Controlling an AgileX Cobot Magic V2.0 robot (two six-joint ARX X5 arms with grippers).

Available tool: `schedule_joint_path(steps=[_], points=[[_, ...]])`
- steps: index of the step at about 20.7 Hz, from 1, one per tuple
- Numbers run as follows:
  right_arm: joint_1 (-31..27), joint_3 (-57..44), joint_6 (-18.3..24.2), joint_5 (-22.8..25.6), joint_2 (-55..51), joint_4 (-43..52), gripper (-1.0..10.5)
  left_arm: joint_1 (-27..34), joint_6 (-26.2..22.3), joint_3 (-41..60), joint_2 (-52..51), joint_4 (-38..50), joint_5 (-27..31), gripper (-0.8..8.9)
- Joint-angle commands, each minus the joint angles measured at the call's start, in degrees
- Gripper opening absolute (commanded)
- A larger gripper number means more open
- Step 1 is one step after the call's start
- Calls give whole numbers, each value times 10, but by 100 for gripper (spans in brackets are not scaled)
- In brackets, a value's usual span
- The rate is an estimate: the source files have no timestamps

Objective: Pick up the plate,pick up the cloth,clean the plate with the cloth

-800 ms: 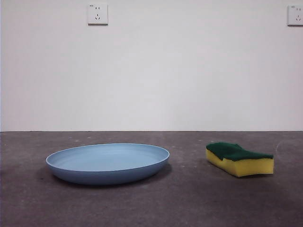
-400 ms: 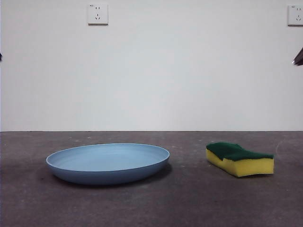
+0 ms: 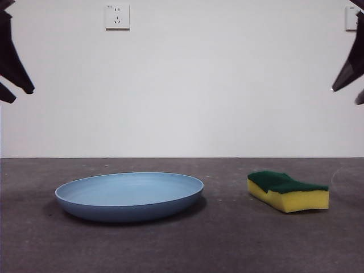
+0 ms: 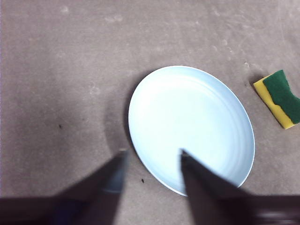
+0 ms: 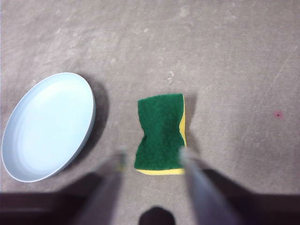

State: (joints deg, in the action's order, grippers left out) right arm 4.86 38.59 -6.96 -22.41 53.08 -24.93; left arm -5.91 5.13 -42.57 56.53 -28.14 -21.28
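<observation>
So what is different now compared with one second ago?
Both arms have come into the front view from the upper corners: the left gripper above the plate, the right gripper above the sponge, jaws open, holding nothing. Plate and sponge have not moved.

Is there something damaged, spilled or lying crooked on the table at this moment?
Nothing stands out. The plate lies flat and empty, the sponge sits apart from it, green side up. Both open tools, left and right, hang above, touching nothing.

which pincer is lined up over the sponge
The right pincer: its open jaws frame the cloth. The left pincer hangs over the plate rim.
</observation>
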Motion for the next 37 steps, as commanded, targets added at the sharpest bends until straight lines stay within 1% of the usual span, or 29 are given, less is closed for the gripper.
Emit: schedule_joint_path(steps=[1,5,6,9,12,15,20,23,30,31,33,35,37], points=[[1,3,5,0,1,1,511,-7,-6,0,8,6,-2,319],[1,3,3,0,1,1,507,-31,-6,-10,46,25,3,315],[1,3,2,0,1,1,505,-37,-6,-19,66,26,5,314],[1,3,-1,0,1,1,505,-54,-9,-57,135,14,45,314],[1,3,-6,0,1,0,505,-65,-22,-97,213,3,52,314],[1,3,-10,0,1,-1,505,-80,-24,-131,283,-9,75,314],[1,3,-11,0,1,-1,505,-99,-28,-142,367,-2,90,310],[1,3,-11,-1,1,-1,505,-103,-29,-142,393,-1,122,310],[1,3,-11,0,1,-4,504,-103,-29,-142,400,11,120,308],[1,3,-11,0,1,-5,505,-103,-29,-142,400,11,120,274],[1,3,-11,0,1,-5,505,-103,-29,-142,400,11,120,161],[1,3,-11,0,1,-5,504,-105,-37,-142,400,11,119,120],[1,3,-11,0,1,-5,504,-107,-37,-142,402,11,119,120]])
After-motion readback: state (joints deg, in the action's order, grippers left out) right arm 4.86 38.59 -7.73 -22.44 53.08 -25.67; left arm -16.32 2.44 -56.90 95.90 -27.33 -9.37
